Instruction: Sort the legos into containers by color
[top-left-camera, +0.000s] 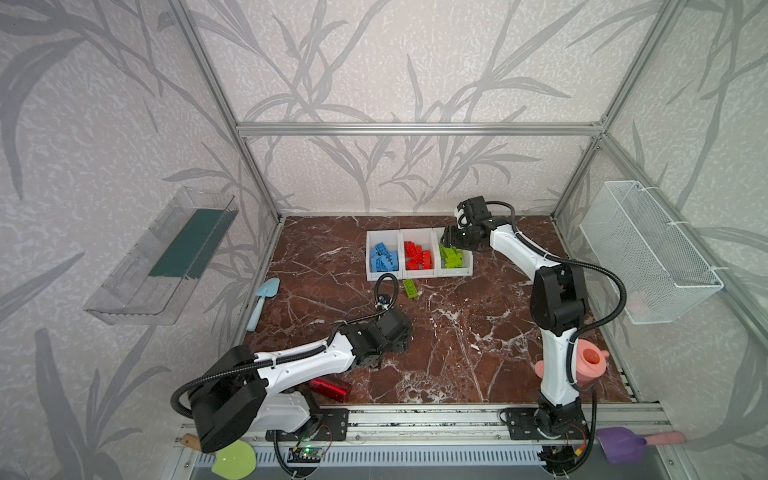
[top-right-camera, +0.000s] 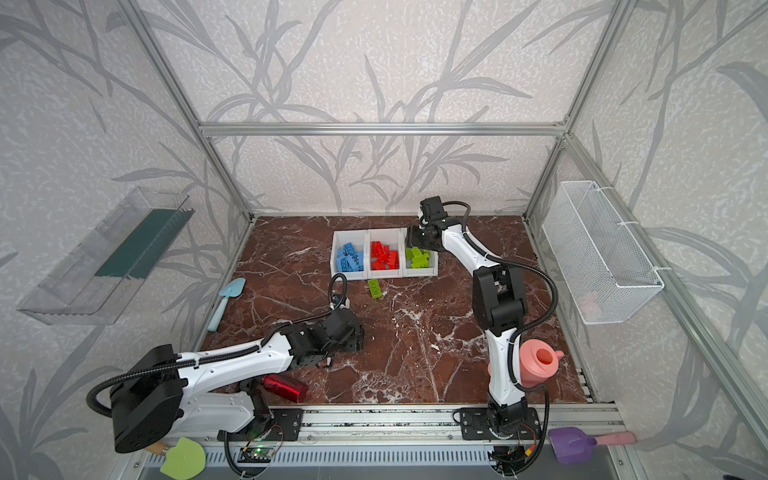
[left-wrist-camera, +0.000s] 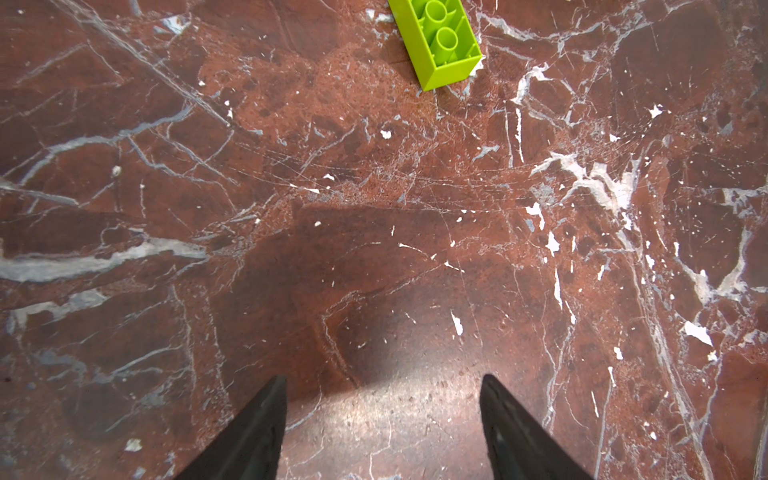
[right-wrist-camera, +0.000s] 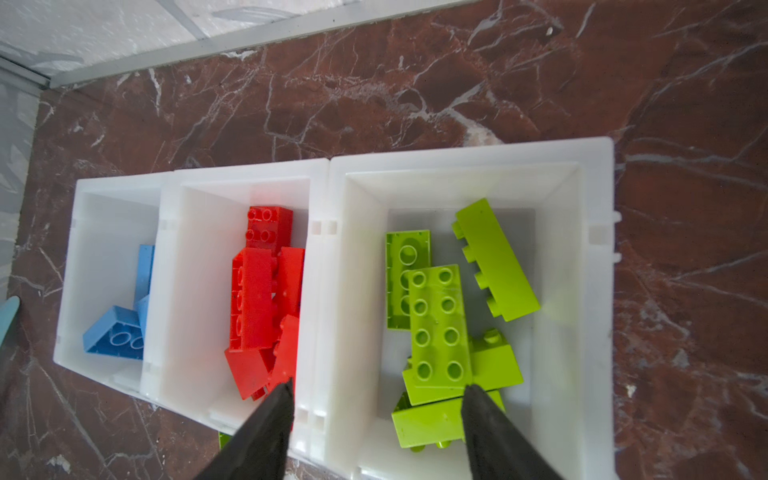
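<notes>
Item: three white bins (top-left-camera: 419, 275) joined in a row at 12 o'clock on the marble table (top-left-camera: 457, 357). Blue bricks (top-left-camera: 384, 257) fill the 9 o'clock one and red bricks (top-left-camera: 417, 255) the red bin (right-wrist-camera: 249, 174) in the middle. Green bricks (right-wrist-camera: 440, 328) sit in the green bin (right-wrist-camera: 465, 160) at 3 o'clock, piled loosely with one lying flat on top. Item: one loose green brick (top-left-camera: 410, 288), hollow side up and askew, on the table just at 6 o'clock of the red bin's front lip; it is the only piece I see unsorted. Item: right claw (right-wrist-camera: 377, 384), jaws apart and holding nothing, hanging over the green bin with one finger above the wall shared with the red bin. Item: left claw (left-wrist-camera: 383, 378), jaws well apart and empty, low over bare marble at 6 o'clock of the loose brick and clear of it. Hazards, as I judge them: the stone looks slick, so a claw closing off-square on the slanted brick may skid it toward the bins instead of lifting it. The green pile is uneven, so a brick dropped from height may bounce over the low lip or into the red bin. The right claw, if lowered, may strike the shared wall and shove the whole row. If the left arm brings the brick in while the right one hangs there, the two may collide over that bin.
</notes>
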